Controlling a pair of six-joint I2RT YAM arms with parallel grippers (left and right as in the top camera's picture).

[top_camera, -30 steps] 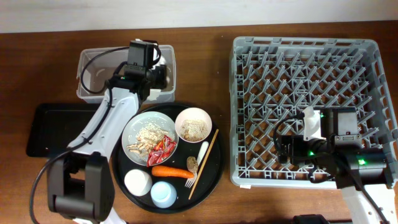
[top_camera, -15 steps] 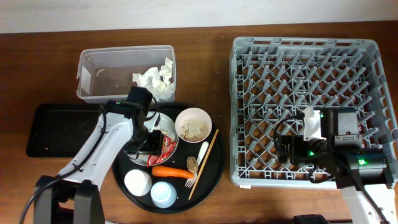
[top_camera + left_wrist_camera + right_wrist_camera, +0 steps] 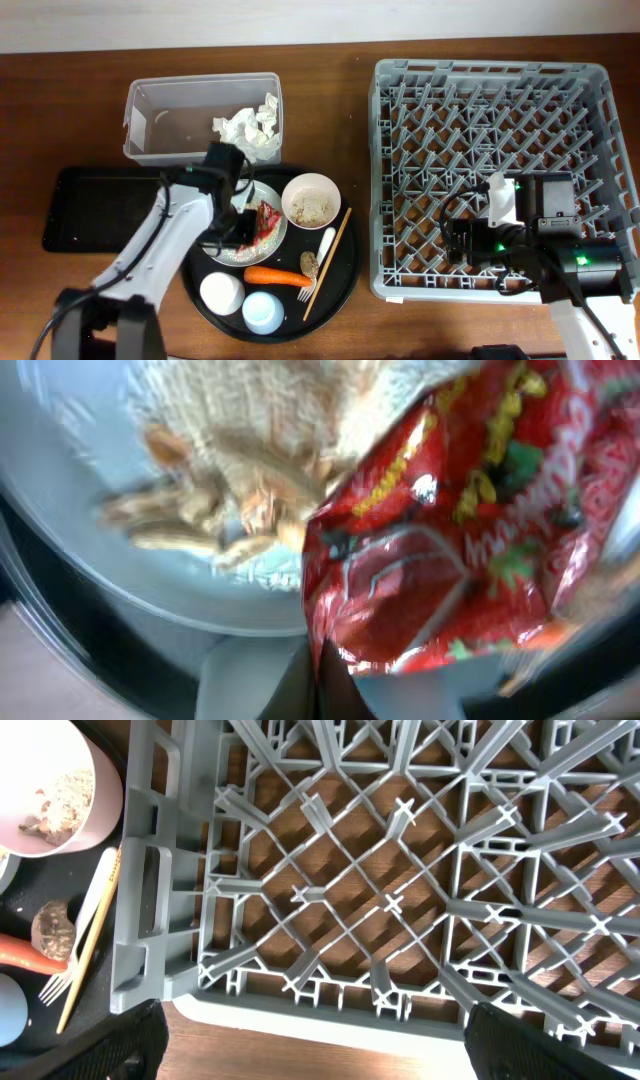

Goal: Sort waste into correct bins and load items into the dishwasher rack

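Left gripper (image 3: 236,230) shifted onto wrapper (image 3: 450,540), grip blurred

a dark brown wooden table (image 3: 330,120) fills nearly all of the overhead view, its grain running left to right. along the top edge, beyond the table's far side, runs a pale, plain strip (image 3: 300,20); wall or floor, it cannot be told. the light is even and soft, with only faint shadows on the wood.

A grey plastic lattice dishwasher rack (image 3: 150,890) fills most of the frame over the brown wooden worktop (image 3: 300,1055). On the left, a black round tray (image 3: 60,880) carries a pale bowl of crumbs (image 3: 50,790), a wooden chopstick (image 3: 90,940), an orange carrot (image 3: 15,952) and a silver fork (image 3: 55,988). The right end effector (image 3: 315,1025) has its fingers wide apart.
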